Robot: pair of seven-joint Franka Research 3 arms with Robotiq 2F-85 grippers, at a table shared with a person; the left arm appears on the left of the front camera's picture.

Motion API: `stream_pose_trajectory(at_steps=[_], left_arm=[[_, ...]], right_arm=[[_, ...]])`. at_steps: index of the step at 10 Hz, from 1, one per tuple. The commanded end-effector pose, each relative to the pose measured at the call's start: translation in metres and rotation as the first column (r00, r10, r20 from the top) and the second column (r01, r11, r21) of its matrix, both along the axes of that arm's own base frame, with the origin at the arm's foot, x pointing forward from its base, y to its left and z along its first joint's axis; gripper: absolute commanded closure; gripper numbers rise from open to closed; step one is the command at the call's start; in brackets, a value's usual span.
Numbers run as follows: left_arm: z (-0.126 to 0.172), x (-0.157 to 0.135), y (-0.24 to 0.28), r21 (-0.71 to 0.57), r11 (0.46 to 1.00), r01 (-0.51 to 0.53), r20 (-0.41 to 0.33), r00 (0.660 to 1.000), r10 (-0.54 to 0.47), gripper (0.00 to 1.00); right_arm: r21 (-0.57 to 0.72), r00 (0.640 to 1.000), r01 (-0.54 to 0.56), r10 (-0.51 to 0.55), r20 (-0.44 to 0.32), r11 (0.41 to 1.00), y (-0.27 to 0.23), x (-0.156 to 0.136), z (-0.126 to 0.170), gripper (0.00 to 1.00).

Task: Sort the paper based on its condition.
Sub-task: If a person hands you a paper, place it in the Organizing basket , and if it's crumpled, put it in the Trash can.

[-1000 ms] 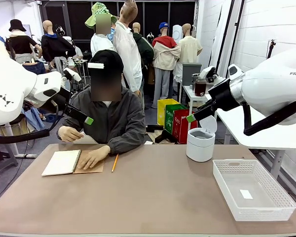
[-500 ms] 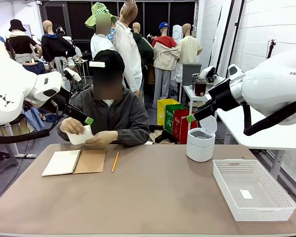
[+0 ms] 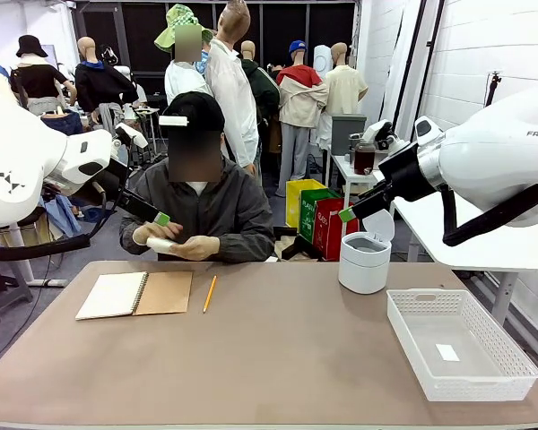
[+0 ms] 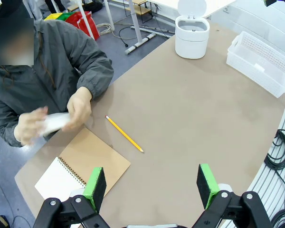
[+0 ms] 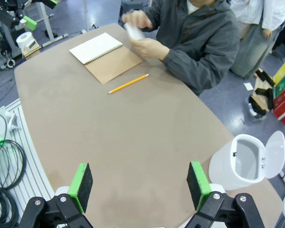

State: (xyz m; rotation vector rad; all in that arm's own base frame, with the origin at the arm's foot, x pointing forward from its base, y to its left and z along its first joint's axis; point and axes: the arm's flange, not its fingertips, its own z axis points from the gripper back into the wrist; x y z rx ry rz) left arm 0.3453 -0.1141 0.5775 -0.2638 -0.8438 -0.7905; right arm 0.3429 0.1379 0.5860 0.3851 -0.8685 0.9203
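The left arm point(image 3: 18, 170) and right arm point(image 3: 507, 148) are glossy white rounded shells with black wrists, and a black cable point(image 3: 484, 224) loops under the right one. The left gripper point(image 4: 152, 183) and right gripper point(image 5: 140, 183) are black, with round screws point(image 4: 50, 203) and green pads point(image 4: 96, 183). The person point(image 3: 197, 202) wears a dark grey jacket point(image 3: 238, 219) and a black cap point(image 3: 195, 107).

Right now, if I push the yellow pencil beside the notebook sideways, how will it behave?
The pencil lies loose on the bare table, so it would probably roll or skid. It looks slim and light: a gentle nudge should move it.
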Motion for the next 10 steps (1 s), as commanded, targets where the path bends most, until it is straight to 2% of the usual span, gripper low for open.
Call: stream_pose_trajectory(at_steps=[1, 10], left_arm=[[0.0010, 0.0000, 0.0010, -0.001, 1.000, 0.002, -0.008, 1.000, -0.002, 0.00], [0.0010, 0.0000, 0.0010, -0.001, 1.000, 0.002, -0.008, 1.000, -0.002, 0.00]], right_arm=[[0.003, 1.000, -0.006, 0.006, -0.007, 1.000, -0.0008, -0.0003, -0.0003, 0.00], [0.003, 1.000, -0.006, 0.006, -0.007, 1.000, -0.0008, -0.0003, -0.0003, 0.00]])
